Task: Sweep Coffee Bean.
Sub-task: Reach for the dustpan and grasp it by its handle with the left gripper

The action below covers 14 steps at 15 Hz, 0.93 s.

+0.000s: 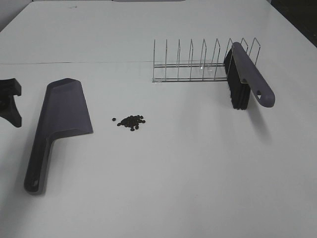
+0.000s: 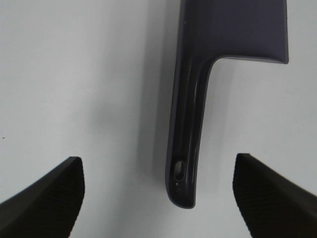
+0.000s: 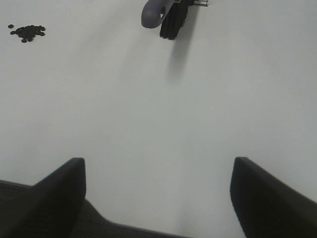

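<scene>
Both tools gape empty. Your left gripper (image 2: 158, 163) faces the dustpan (image 2: 188, 124) handle, so centre on it before closing. The coffee bean (image 1: 131, 122) pile lies just beside the pan (the brush (image 1: 247, 79) leans untouched in the rack (image 1: 190, 64)), so send your right gripper (image 3: 157, 166) there.

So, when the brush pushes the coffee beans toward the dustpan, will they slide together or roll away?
The coffee beans are small, rounded and loose in a pile, so they will probably roll and scatter rather than move as one. A single bean lies apart from the pile. The table looks smooth and flat, so little would stop them.
</scene>
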### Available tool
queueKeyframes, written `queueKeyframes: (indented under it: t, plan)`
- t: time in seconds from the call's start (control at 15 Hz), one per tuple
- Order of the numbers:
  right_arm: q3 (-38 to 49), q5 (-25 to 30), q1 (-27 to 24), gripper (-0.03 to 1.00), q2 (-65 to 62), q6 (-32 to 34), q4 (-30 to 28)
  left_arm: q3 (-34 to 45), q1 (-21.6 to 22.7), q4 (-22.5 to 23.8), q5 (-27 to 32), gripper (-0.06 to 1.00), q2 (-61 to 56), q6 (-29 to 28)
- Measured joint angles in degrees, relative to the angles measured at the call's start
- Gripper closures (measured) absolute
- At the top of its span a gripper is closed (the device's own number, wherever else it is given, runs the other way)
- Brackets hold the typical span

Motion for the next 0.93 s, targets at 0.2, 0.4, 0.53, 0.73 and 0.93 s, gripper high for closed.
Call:
queueKeyframes:
  t: [0.2,0.4,0.53,0.73,0.93]
  plan:
    - [0.0,0.0,0.0,0.21,0.0,0.0,0.0,-3.67,-3.5,-0.11,-0.4,0.2,6.76,-0.4]
    - [0.0,0.0,0.0,0.21,0.0,0.0,0.0,-5.1,-4.53,0.0,-3.72,0.2,13.01,-5.27]
    - [0.0,0.0,0.0,0.21,0.0,0.0,0.0,-5.1,-4.53,0.0,-5.5,0.2,15.64,-5.84]
    - [0.0,0.0,0.0,0.21,0.0,0.0,0.0,-5.1,-4.53,-0.29,-9.74,0.2,20.34,-6.07]
    - [0.0,0.0,0.0,0.21,0.0,0.0,0.0,-5.33,-4.53,-0.69,-11.0,0.2,23.78,-6.02]
